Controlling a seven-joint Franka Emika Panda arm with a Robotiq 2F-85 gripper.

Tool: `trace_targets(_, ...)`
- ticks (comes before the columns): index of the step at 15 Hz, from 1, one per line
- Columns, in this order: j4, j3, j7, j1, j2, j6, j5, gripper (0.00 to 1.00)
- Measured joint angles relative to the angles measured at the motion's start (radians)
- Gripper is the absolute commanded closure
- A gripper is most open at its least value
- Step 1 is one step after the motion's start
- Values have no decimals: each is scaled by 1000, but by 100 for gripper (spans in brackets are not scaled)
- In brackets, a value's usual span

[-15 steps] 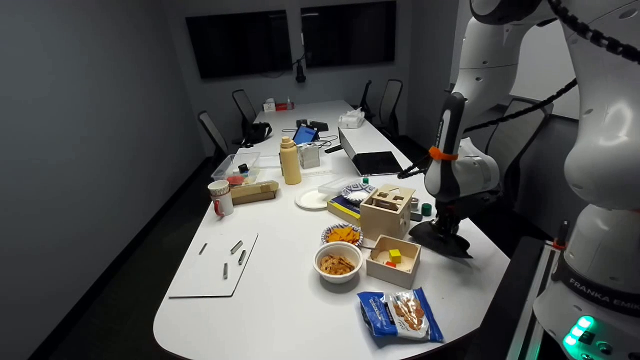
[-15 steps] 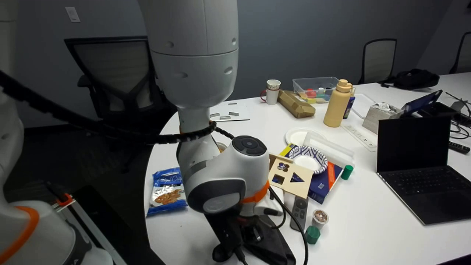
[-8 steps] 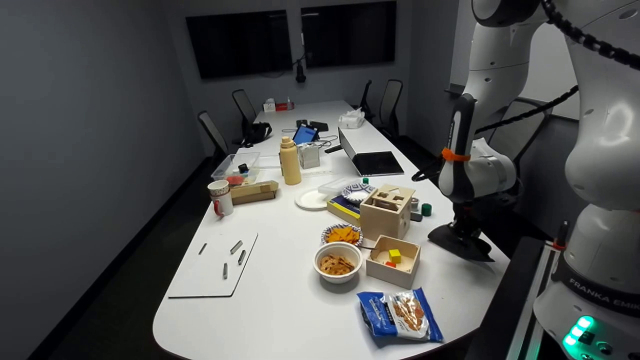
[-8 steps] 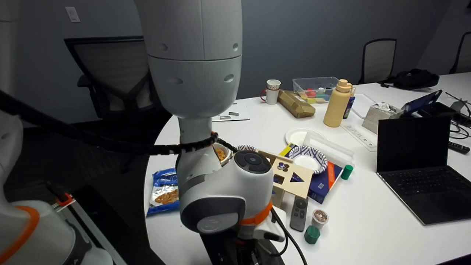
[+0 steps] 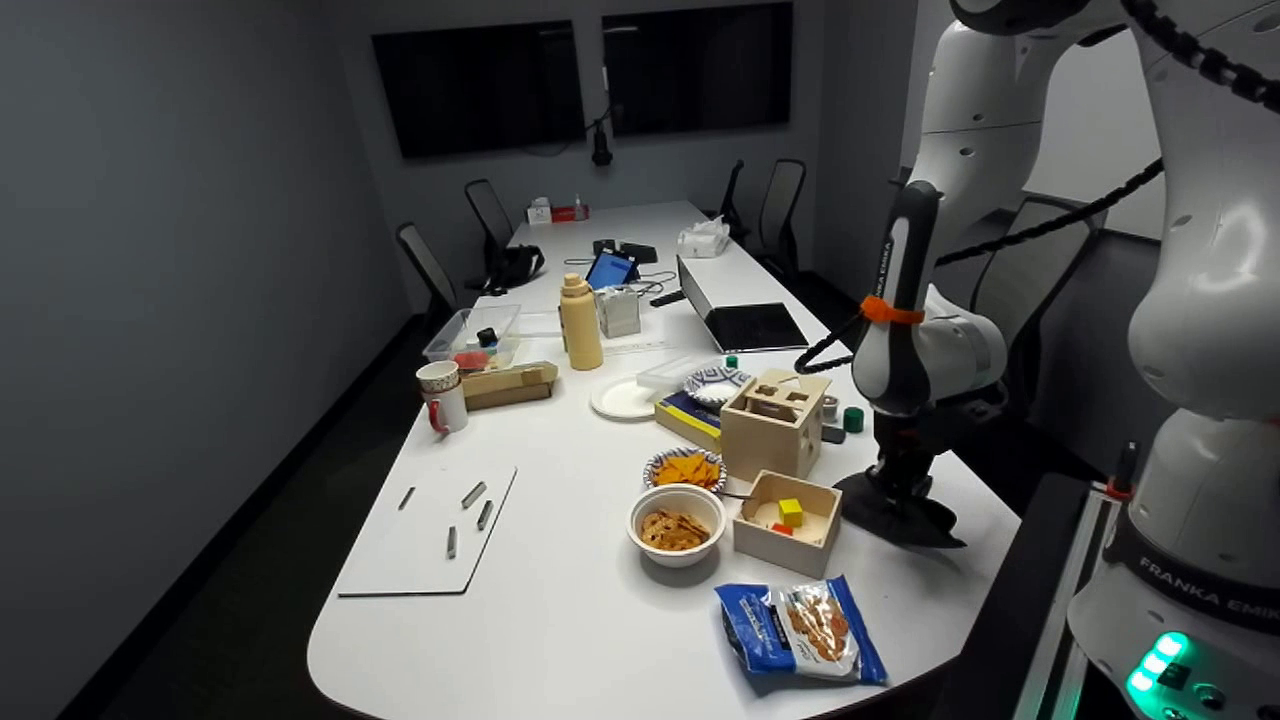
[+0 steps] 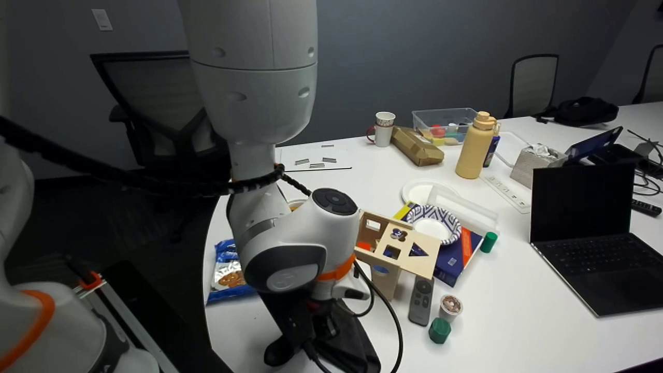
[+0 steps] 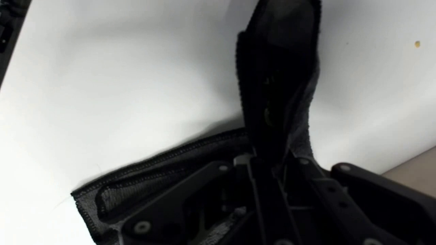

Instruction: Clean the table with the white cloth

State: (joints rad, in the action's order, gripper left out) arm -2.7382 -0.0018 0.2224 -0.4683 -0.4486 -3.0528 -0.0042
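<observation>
The only cloth in view is dark grey to black with stitched edges, not white. It hangs folded from my gripper in both exterior views; the cloth is at the right side of the table, beside the open wooden tray, and the cloth is under the arm. In the wrist view the cloth spreads out on both sides of my gripper, which is shut on it. The gripper points down, low over the white table. Whether the whole cloth touches the table is unclear. A small yellow crumb lies on the table.
The wooden tray with blocks and the wooden shape box stand close to the cloth. A blue cookie bag, a white bowl, a remote, a green block and a laptop are also on the table.
In an exterior view the gripper and cloth moved right, away from the wooden boxes, then back left and nearer the table's front end. The cloth stays held; the table objects have not moved.
</observation>
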Motion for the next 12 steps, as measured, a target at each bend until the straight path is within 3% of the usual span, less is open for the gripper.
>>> trace_targets(3, 8, 12, 0, 0, 7, -41, 0, 97)
trace_targets(6, 29, -20, 0, 11, 7, -68, -2, 97)
trace_targets(12, 47, -202, 0, 92, -21, -80, -10, 97)
